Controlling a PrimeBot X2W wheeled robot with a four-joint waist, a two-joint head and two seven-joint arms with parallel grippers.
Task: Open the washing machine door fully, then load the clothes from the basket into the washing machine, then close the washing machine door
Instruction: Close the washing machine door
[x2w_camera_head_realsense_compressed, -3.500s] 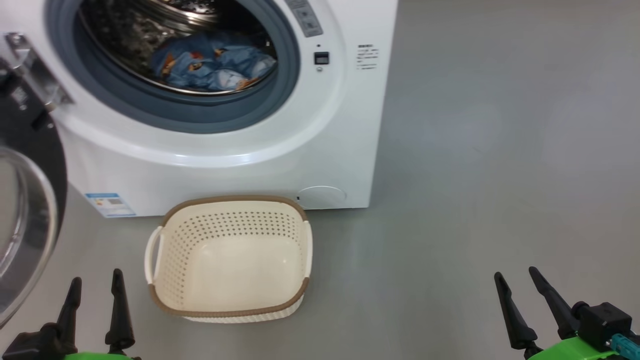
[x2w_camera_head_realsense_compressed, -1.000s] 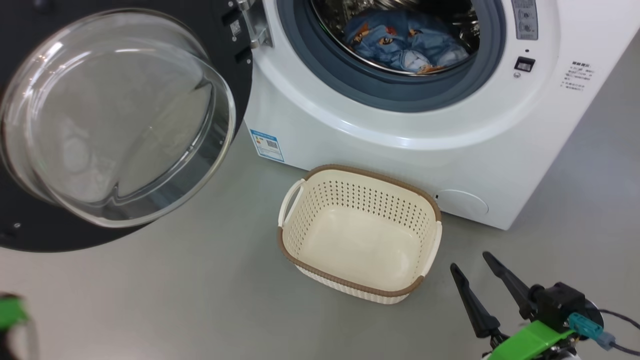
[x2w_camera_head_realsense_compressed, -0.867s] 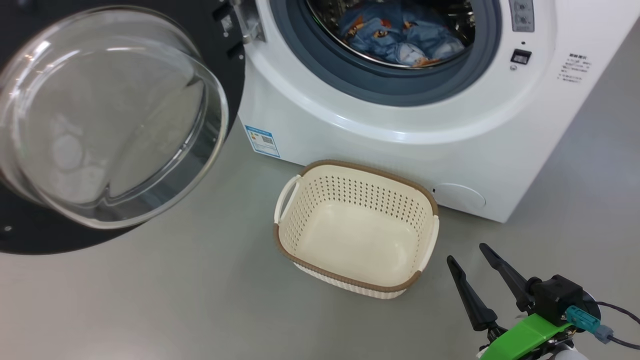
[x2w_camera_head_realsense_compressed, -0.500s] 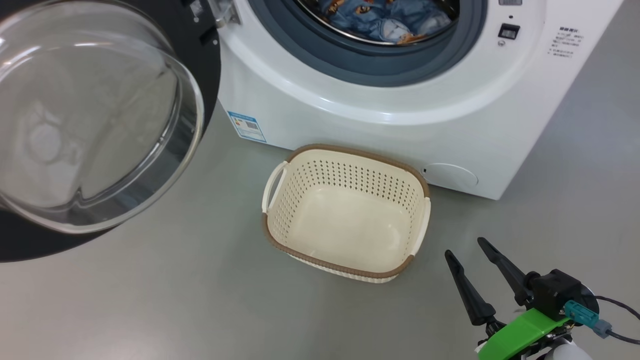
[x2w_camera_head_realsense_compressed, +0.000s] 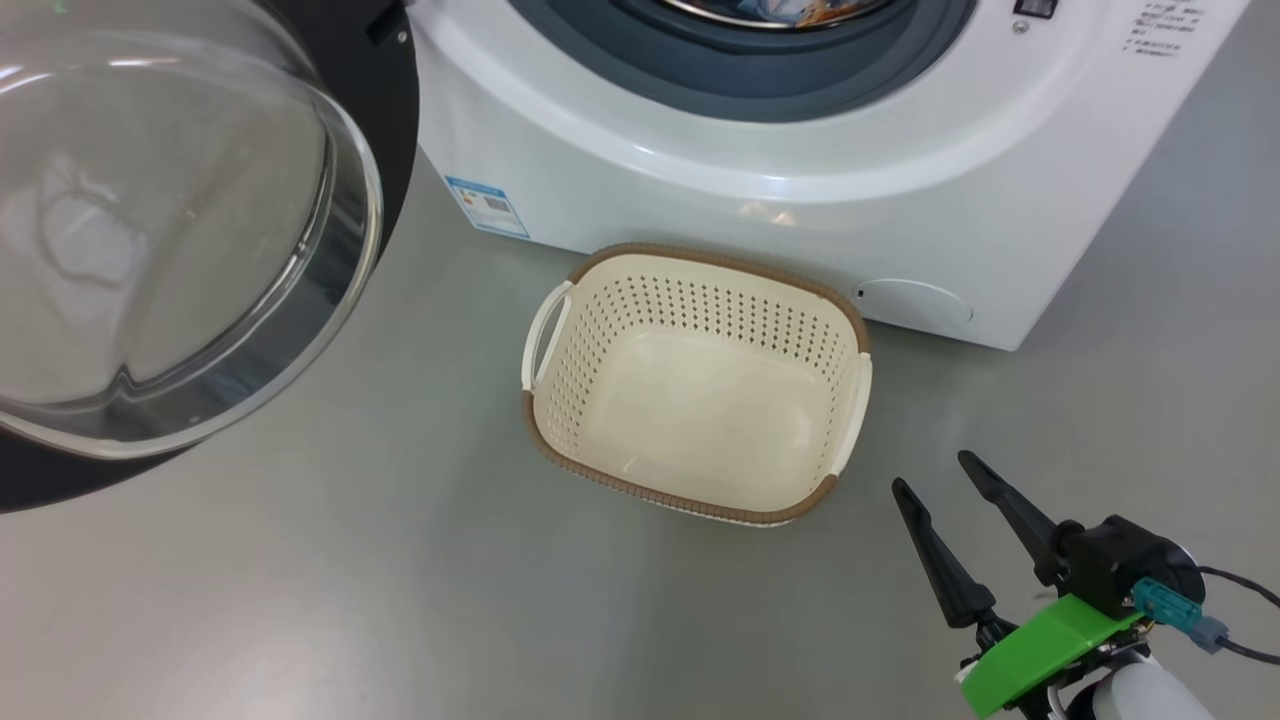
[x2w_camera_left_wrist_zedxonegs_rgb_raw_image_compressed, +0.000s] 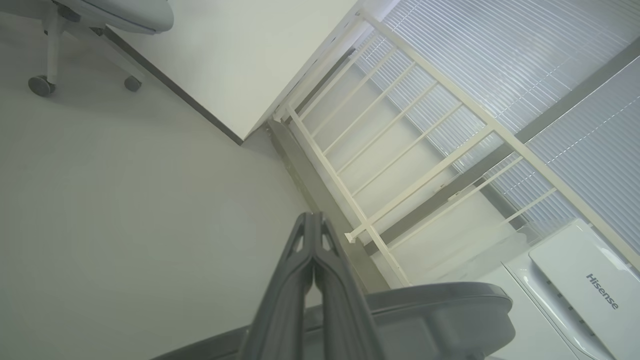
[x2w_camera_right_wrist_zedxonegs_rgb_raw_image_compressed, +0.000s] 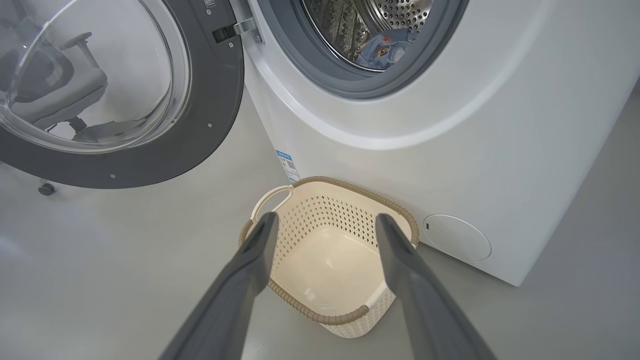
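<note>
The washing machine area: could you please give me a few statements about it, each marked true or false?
1. The washing machine door stands open. True.
2. The basket sits upright on the floor, close in front of the washing machine. True.
3. The clothes are in the basket. False: the basket is empty, and the blue clothes lie in the drum.
4. Both grippers have their jaws shut. False: the left gripper is shut, but the right gripper has its jaws apart and holds nothing.
</note>
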